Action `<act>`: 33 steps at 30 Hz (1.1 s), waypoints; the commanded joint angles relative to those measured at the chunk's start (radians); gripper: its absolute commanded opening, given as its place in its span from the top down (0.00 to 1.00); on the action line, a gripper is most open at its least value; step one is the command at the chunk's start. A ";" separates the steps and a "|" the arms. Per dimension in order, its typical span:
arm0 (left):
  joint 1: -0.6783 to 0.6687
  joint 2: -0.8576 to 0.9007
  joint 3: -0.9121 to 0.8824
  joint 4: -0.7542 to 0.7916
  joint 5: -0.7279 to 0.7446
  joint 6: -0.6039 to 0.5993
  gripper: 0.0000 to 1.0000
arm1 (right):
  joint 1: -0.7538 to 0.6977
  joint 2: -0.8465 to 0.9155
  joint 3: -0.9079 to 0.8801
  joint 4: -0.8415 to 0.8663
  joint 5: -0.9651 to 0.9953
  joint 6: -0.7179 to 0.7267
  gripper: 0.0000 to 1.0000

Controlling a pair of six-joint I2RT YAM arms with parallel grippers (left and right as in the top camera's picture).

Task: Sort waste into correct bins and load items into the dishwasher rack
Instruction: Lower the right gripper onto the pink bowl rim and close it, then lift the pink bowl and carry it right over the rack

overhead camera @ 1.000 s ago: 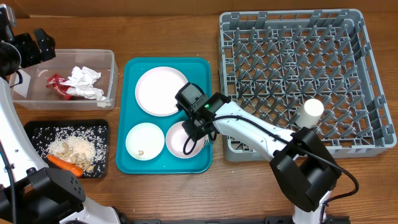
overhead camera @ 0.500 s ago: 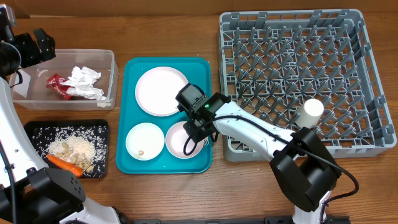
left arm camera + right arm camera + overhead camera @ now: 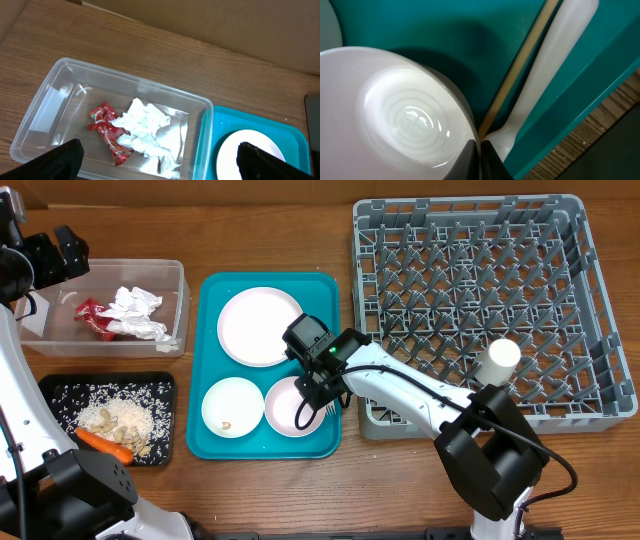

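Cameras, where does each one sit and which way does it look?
Overhead: above the table, looking straight down at teal tray, dishwasher rack, left arm and right arm.
Left wrist: high over the clear tub, looking down; two dark fingertips at the bottom corners.
Right wrist: low over the tray, close on bowl, wooden stick, fork; fingertips pressed together.
Shared: overhead and left wrist both show tub, tray, plate.

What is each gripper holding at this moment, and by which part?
The right gripper pinches the small pale pink bowl by its rim, beside the thin wooden stick. The left gripper is open and holds nothing.
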 commanded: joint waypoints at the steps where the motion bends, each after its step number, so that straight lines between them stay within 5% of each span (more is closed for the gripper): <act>1: 0.003 -0.008 0.010 0.005 0.017 -0.013 0.00 | 0.003 -0.014 0.021 -0.001 0.008 -0.004 0.96; 33: 0.003 -0.008 0.010 0.005 0.017 -0.013 0.00 | 0.003 -0.282 0.023 -0.118 0.006 0.008 0.96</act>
